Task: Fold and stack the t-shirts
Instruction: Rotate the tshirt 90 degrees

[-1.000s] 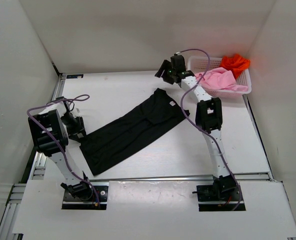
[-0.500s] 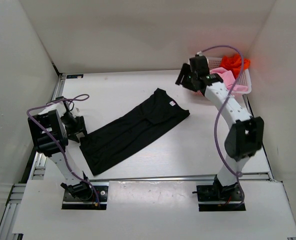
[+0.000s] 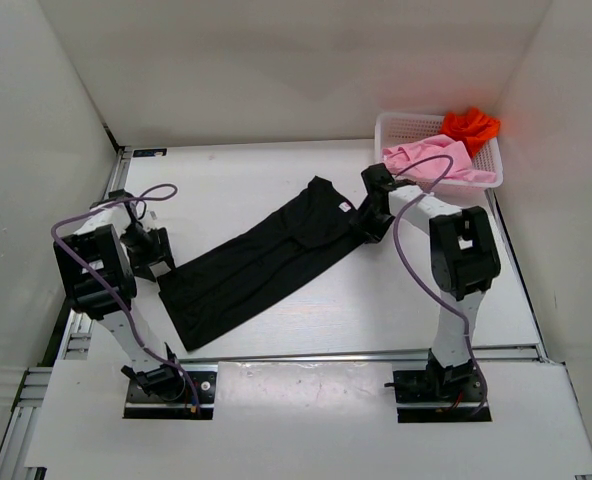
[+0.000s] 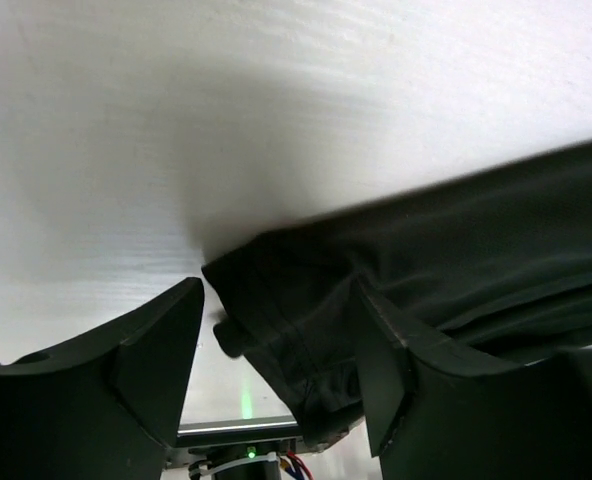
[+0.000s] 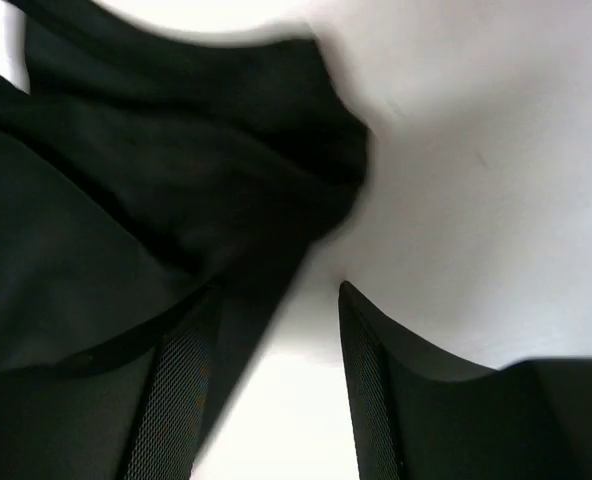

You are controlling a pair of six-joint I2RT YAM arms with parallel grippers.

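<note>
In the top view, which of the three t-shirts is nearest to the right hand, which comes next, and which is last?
1. Black t-shirt, beside the right hand, on the table.
2. Pink t-shirt, farther back, in the basket.
3. Orange t-shirt, at the basket's far right corner.

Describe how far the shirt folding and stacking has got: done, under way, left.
Done: the black t-shirt looks folded lengthwise into a strip. Under way: the left gripper and right gripper, both open, sit at its opposite ends. Left: the pink t-shirt and orange-red t-shirt lie crumpled in the basket; no stack.
</note>
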